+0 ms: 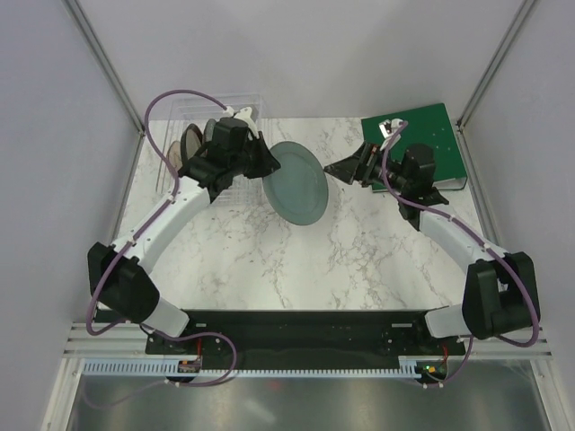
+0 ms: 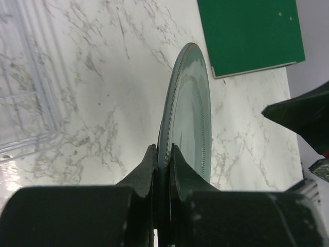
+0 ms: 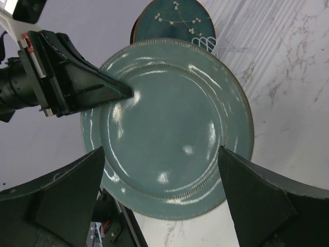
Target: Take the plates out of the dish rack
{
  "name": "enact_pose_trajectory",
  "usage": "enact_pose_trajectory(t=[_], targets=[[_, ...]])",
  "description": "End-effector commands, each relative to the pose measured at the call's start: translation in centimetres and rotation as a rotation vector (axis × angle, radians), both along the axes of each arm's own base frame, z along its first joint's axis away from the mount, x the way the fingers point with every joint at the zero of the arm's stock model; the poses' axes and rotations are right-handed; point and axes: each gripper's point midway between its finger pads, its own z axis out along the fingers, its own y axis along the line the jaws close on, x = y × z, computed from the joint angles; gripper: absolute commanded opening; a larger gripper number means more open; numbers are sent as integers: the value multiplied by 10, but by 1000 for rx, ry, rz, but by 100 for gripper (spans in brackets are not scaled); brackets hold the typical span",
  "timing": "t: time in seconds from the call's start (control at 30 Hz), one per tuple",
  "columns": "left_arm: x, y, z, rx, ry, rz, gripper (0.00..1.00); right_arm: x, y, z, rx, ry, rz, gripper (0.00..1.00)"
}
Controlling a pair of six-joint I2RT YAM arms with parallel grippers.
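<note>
My left gripper (image 1: 267,167) is shut on the rim of a grey-green plate (image 1: 297,182) and holds it on edge above the table, just right of the clear dish rack (image 1: 216,112). In the left wrist view the fingertips (image 2: 152,154) pinch the plate (image 2: 191,103), which shows edge-on. Two more plates stand in the rack, a dark one (image 1: 191,142) and a pale tan one (image 1: 171,153). My right gripper (image 1: 338,169) is open and faces the held plate's front (image 3: 169,128) from the right, its fingers spread wide on either side. The dark plate (image 3: 175,18) shows behind it.
A flat green board (image 1: 431,135) lies at the back right, under the right arm, and also appears in the left wrist view (image 2: 252,33). White marble table (image 1: 359,260) spreads in front of both grippers. Grey walls close off the left, back and right.
</note>
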Motion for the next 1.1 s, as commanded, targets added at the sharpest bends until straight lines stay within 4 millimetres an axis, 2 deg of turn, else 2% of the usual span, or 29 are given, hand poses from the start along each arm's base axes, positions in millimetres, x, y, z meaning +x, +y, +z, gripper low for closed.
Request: enact_pose_trajectory(t=[0.0, 0.13, 0.23, 0.4, 0.47, 0.5, 0.57, 0.63, 0.7, 0.73, 0.77, 0.8, 0.83, 0.87, 0.9, 0.93, 0.97, 1.0, 1.03, 1.07], targets=[[-2, -33, 110, -356, -260, -85, 2, -2, 10, -6, 60, 1, 43, 98], [-7, -25, 115, -362, -277, -71, 2, 6, 2, -27, 3, 42, -25, 98], [-12, -18, 116, -380, -282, -62, 2, 9, -3, -33, -34, 47, -58, 98], [-13, -6, 115, -405, -290, -55, 2, 9, 0, -44, -27, 76, -47, 98], [-13, -1, 114, -417, -287, -46, 2, 12, -1, -45, -19, 83, -55, 98], [-12, 2, 106, -419, -274, -36, 2, 12, -1, -47, -18, 86, -55, 98], [-13, 1, 108, -435, -282, -55, 2, 10, 3, -38, 16, 66, -32, 98], [-13, -1, 102, -436, -264, -63, 2, 9, 9, -32, 47, 53, 2, 97], [-13, -3, 99, -455, -256, -70, 2, 5, 15, -31, 81, 56, 55, 91], [-13, -4, 97, -462, -251, -74, 2, 5, 19, -20, 108, 4, 81, 88], [-13, -6, 96, -476, -245, -76, 2, 1, 24, -15, 154, 28, 111, 81], [-13, -7, 94, -484, -245, -82, 2, -2, 27, -21, 176, 47, 150, 78], [-13, -9, 94, -492, -243, -91, 2, -4, 30, -7, 218, -18, 184, 75], [-13, -10, 94, -501, -241, -92, 2, -7, 32, -2, 274, 22, 207, 74], [-12, -11, 94, -508, -243, -97, 2, -7, 34, -12, 302, 67, 230, 72], [-12, -12, 93, -511, -240, -97, 2, -11, 35, 1, 341, -8, 261, 69], [-12, -11, 94, -518, -244, -97, 2, -15, 36, 5, 399, 37, 283, 66], [-12, -12, 94, -520, -244, -100, 2, -15, 36, -3, 425, 60, 290, 64], [-13, -12, 97, -525, -250, -107, 2, -21, 34, 6, 457, -3, 317, 62], [-12, -12, 96, -524, -248, -107, 2, -23, 34, 9, 484, 0, 331, 54]])
